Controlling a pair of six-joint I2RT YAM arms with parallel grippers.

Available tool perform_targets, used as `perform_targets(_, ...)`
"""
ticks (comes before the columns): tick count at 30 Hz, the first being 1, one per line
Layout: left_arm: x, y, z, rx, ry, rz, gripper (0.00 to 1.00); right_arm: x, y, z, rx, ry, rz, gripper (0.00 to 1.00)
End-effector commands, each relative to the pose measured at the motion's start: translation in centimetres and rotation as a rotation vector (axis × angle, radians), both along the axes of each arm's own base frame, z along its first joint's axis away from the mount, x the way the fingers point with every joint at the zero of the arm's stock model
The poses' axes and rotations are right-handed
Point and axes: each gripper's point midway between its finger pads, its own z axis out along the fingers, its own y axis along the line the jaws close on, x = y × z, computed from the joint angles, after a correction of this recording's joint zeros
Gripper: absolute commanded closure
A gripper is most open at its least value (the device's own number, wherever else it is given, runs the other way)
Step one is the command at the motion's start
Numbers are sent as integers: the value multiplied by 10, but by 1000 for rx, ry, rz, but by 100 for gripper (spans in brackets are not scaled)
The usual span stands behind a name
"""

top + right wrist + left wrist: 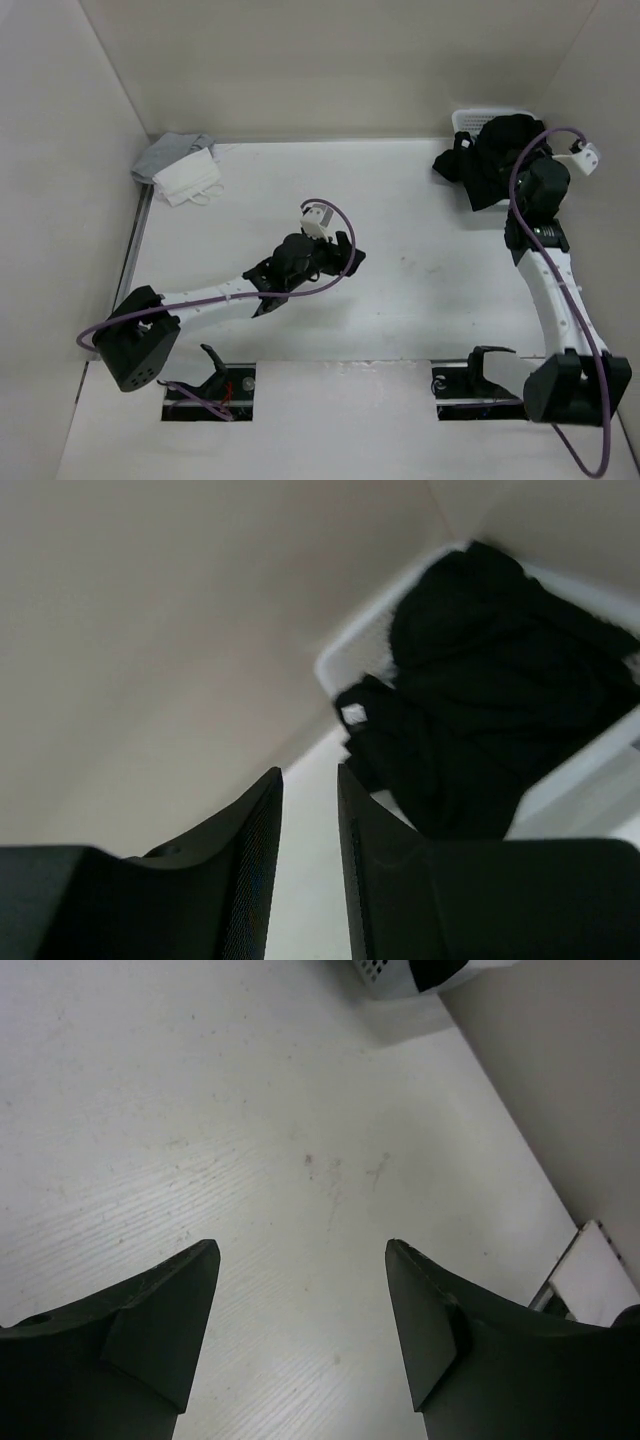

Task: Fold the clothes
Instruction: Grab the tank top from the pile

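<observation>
- Black fingers of the left tool [300, 1250] fill the bottom of the left wrist view. They are spread wide with nothing between them, hanging over bare white surface [200, 1110].
- At the far right corner stands a white perforated plastic basket [468, 120]. The plain black soft-fabric shirt [490, 160] is heaped in it, and part of the shirt spills over the near rim toward the surface.
- From the right wrist view, the right tool [310, 775] points at the basket with only a narrow gap between its fingers, which grip nothing.
- That same view shows the shirt's tiny white label [353, 715], on a fold draped over the basket's rim.
- Only the overhead view takes in the far left corner, where a crumpled light grey cloth [170, 152] lies touching a white cloth with thin loops [190, 180].
- Faint scuffs and specks mark the pale wood-grain surface, and plain off-white walls [350, 60] close it in on three sides.
</observation>
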Motion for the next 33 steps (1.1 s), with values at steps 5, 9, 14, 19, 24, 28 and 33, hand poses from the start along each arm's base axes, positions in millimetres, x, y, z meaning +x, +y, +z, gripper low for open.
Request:
perform_targets(5,4,7,-10,11,0,11,33,34,-42,-34,28,141,-98,46)
perform_targets(9,4,10,-7,1,-11,20,33,58,-78,-54,53,203,-162,41)
perform_targets(14,10,20,-6,-15,-25,49,32,99,-111,-90,76,286,-202,50)
perform_targets(19,14,23,-13,-17,-17,60,32,131,-134,-119,90,372,-208,98)
perform_targets(24,18,25,-17,-16,-5,71,32,163,-161,-153,121,430,-206,52)
perform_targets(28,17,24,-17,-27,-3,63,32,188,-168,-168,141,427,-163,40)
perform_targets(33,21,23,-25,-32,12,62,32,211,-164,-158,133,353,-112,33)
